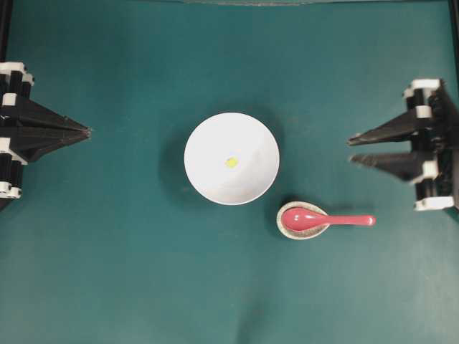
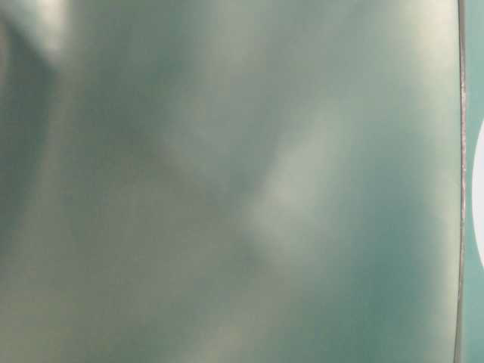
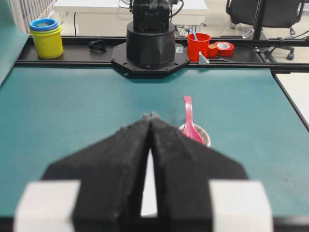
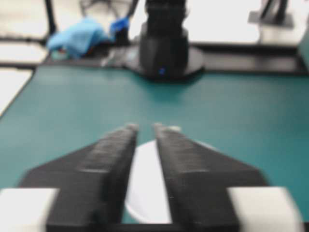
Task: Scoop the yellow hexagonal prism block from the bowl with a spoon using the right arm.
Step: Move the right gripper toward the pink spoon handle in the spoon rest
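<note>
A tiny yellow hexagonal prism block (image 1: 231,162) lies in the middle of the large white bowl (image 1: 208,136) at the table's centre. The pink-red spoon (image 1: 323,219) lies with its scoop in a speckled spoon rest (image 1: 287,228), handle pointing right; it also shows in the left wrist view (image 3: 189,121). My right gripper (image 1: 350,150) is open and empty at the right edge, above the spoon's handle end; in the right wrist view (image 4: 144,126) the bowl (image 4: 145,183) shows between its fingers. My left gripper (image 1: 89,132) is shut and empty at the far left, and its tips (image 3: 151,116) point at the bowl.
The green table (image 1: 107,272) surrounds the dishes. The table-level view is a blur of teal with a white sliver at its right edge. The opposite arm's base (image 3: 150,41), yellow cups (image 3: 46,36) and a red cup (image 3: 198,46) stand beyond the table's far edge.
</note>
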Robot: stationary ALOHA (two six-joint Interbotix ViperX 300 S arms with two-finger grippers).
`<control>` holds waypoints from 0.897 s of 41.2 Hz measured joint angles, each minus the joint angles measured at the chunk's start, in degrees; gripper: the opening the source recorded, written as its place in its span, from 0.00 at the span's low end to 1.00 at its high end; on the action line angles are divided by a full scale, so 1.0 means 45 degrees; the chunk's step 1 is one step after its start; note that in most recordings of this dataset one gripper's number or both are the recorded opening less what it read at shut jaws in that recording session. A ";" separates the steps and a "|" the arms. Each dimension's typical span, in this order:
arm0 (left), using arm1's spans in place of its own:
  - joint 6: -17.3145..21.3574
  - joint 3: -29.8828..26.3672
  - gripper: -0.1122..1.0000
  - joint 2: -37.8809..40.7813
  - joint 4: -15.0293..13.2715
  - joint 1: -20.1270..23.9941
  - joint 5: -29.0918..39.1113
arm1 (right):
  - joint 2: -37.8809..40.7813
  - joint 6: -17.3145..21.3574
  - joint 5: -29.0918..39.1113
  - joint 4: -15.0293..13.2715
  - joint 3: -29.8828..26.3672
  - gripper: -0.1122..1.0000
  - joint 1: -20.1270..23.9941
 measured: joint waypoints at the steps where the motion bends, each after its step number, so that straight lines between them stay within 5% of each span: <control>1: 0.0000 0.0000 0.10 0.0000 0.0000 -0.0020 0.0000 | 0.0254 0.0000 -0.0137 0.0000 0.0000 0.53 0.0039; 5: 0.0000 0.0000 0.10 0.0000 0.0000 -0.0020 0.0117 | 0.1074 0.0000 -0.0645 0.0000 0.0156 0.61 0.0098; 16: -0.0020 0.0000 0.10 0.0000 0.0000 -0.0020 0.0508 | 0.3203 0.0156 -0.3379 0.0664 0.1328 0.61 0.0527; 25: 0.0000 0.0000 0.10 0.0000 0.0000 -0.0020 0.0527 | 0.5566 0.0332 -0.6582 0.2148 0.2070 0.61 0.1973; 37: -0.0020 0.0000 0.10 0.0020 0.0000 -0.0020 0.0527 | 0.9375 0.0391 -0.9785 0.4922 0.2051 0.61 0.4629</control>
